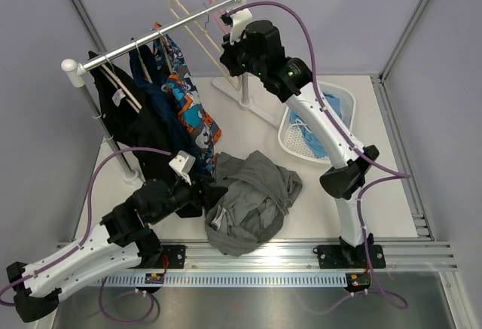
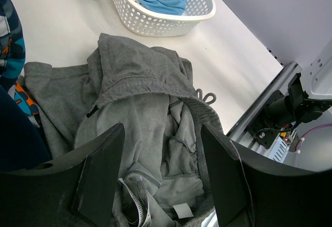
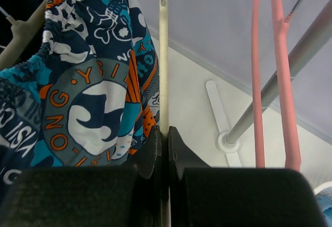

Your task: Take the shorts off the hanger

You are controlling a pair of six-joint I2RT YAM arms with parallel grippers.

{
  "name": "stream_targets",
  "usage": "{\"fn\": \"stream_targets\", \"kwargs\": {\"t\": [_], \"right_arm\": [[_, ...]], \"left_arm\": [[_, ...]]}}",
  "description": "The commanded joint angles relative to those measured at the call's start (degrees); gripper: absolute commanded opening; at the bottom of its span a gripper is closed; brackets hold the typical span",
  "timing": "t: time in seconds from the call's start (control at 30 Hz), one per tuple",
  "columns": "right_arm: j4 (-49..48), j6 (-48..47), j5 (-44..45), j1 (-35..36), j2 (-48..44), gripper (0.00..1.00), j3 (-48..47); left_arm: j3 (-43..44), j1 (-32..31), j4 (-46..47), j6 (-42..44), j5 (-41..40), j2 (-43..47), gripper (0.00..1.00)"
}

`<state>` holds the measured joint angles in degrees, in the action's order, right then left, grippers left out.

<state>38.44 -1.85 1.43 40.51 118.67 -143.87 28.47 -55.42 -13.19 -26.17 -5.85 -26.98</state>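
lying under the parted, empty left fingers (image 2: 98, 175), grey shorts (image 2: 145, 97), right fingers (image 3: 150, 159) pinching cream hanger (image 3: 163, 66)

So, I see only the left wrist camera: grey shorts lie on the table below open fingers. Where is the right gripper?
Observer: The right gripper is up at the rail, shut on a thin cream hanger.
Operator: Are clothes on that rail?
Observer: Yes, an orange-and-blue patterned garment and black clothes hang farther along it.
Operator: Is any other hanger near the cream one?
Observer: A pink hanger hangs beside it, with no cloth showing on it.
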Motion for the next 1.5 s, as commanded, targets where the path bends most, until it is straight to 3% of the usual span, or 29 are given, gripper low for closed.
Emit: {"fn": "stream_targets", "kwargs": {"t": [0.0, 0.27, 0.4, 0.6, 0.73, 0.77, 0.87, 1.0, 1.13, 1.2, 1.3, 1.47], "right_arm": [[-6.96, -1.58, 2.53, 1.06, 1.38, 0.0, -2.47], [-9.96, -4.66, 3.23, 1.06, 2.44, 0.03, 0.6], [-12.07, -5.45, 2.52, 1.06, 0.51, 0.16, 4.21], [-11.63, -6.41, 1.56, 1.06, -0.54, 0.28, 4.3], [-10.84, -8.34, 1.29, 1.06, -5.28, 0.61, 7.88], [-11.45, -9.13, 1.21, 1.06, -9.12, 0.77, 9.73], [-11.72, -13.87, -1.16, 1.06, -18.26, 0.99, 19.13], [-1.63, -26.15, -11.95, 0.62, -26.98, 1.0, 28.36], [14.0, -39.61, -33.27, 0.01, -34.81, 1.0, 45.02], [23.33, -46.8, -39.02, 0.09, -37.45, 0.99, 51.03], [17.66, -40.82, -37.48, 0.01, -39.22, 0.99, 64.13], [-2.72, -19.64, -19.5, 3.07, -34.48, 1.0, 75.57]], "left_arm": [[-0.08, -0.22, 4.05, -1.34, -1.27, 0.79, 0.65], [-0.52, -0.22, 4.58, -2.04, -0.75, 0.7, 0.66], [-0.78, -0.22, 4.67, -2.04, -0.66, 1.05, 0.66], [-0.7, -0.22, 4.75, -1.69, -0.39, 1.05, 0.66], [0.09, -0.22, 3.44, -1.16, -0.74, 1.23, 0.67], [0.18, -0.22, 2.74, -0.99, -0.83, 1.49, 0.67], [0.27, -0.22, 1.86, -0.2, -1.45, 2.63, 0.68], [0.8, -0.22, -0.95, 1.12, -2.5, 3.95, 0.68], [1.33, -0.22, -3.42, 1.12, -3.82, 5.97, 0.68], [1.33, -0.22, -4.56, 0.78, -4.17, 6.76, 0.69], [0.89, -0.22, -5.53, 0.25, -4.96, 8.43, 0.69], [0.71, -0.22, -6.49, -0.72, -5.75, 9.75, 0.69]]}}
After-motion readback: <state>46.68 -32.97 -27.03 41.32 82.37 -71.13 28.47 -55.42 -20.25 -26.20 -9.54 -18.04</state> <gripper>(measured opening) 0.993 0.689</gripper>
